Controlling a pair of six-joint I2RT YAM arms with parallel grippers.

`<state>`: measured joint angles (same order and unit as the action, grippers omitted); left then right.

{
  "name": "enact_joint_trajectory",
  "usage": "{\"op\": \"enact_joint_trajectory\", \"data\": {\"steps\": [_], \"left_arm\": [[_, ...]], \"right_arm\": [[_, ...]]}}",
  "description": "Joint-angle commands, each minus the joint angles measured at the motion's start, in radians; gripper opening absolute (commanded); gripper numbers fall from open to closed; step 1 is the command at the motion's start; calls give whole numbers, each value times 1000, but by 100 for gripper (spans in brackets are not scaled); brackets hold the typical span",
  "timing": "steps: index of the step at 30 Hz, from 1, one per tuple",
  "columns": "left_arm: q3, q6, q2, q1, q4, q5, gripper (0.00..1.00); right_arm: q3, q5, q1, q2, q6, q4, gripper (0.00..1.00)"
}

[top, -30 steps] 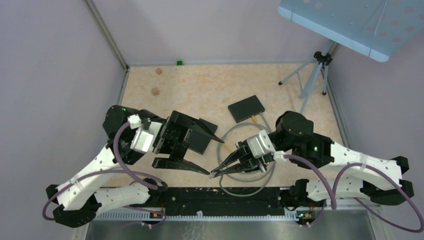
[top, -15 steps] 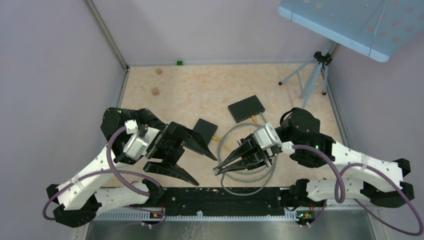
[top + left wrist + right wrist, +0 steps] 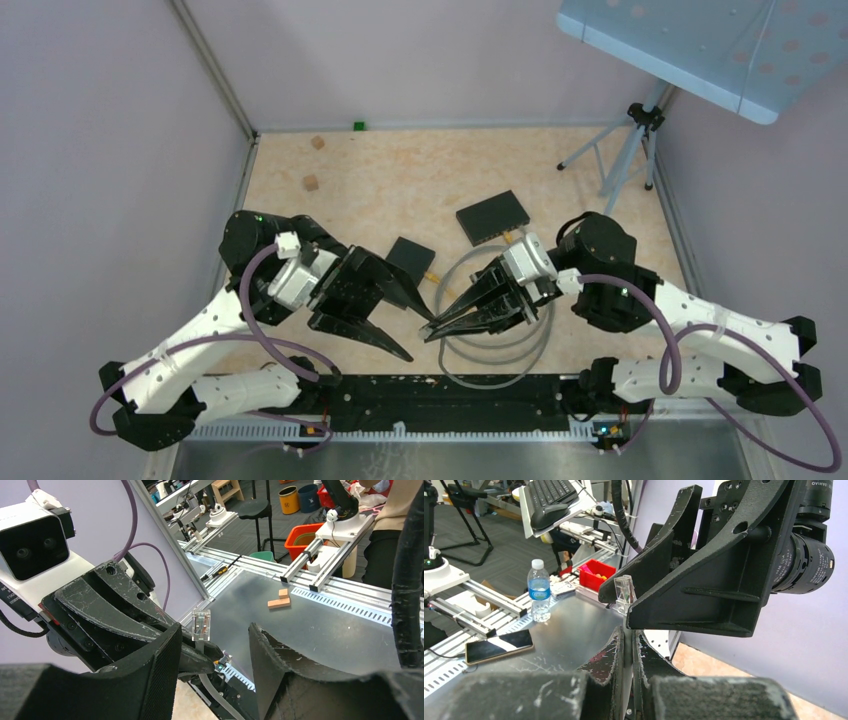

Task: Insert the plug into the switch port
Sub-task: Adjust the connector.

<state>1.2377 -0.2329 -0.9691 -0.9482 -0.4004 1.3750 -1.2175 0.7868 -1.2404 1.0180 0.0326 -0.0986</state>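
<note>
The left fingertips have moved a little toward six o'clock. The left gripper [image 3: 214,647] now has its fingers spread on both sides of the plug [image 3: 201,625]. The right gripper [image 3: 628,630] has its fingers pressed together on the lower end of this clear plug, which stands upright. The black switch [image 3: 493,217] lies well apart, at one o'clock from the plug, on the table [image 3: 380,190].

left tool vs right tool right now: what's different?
The left tool has its jaws spread wide; the right tool is shut. The left tool holds nothing; the right tool pinches the clear plug at its base, so it stands upright above the tips. In the top view the left tool points toward the right side, the right tool toward the left. Shared: both are black, and their tips meet, with the plug sitting in the left tool's gap.
</note>
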Motion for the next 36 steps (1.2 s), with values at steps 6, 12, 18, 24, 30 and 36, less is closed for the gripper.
{"op": "enact_joint_trajectory", "data": {"steps": [6,12,18,24,30,36], "left_arm": [[-3,12,6,-6,-26,6,49],[-4,16,14,-6,-26,-6,52],[-6,20,11,-5,-21,2,38],[-13,59,16,-6,25,-12,9],[-9,214,31,-6,204,-111,0],[-87,295,108,-6,306,-504,0]], "right_arm": [[6,8,19,0,-19,-66,0],[17,12,24,8,-23,-63,0],[34,19,27,11,-53,-96,0],[35,18,29,8,-55,-102,0],[64,-131,30,-36,29,-49,50],[247,-495,30,-169,169,-99,79]]}}
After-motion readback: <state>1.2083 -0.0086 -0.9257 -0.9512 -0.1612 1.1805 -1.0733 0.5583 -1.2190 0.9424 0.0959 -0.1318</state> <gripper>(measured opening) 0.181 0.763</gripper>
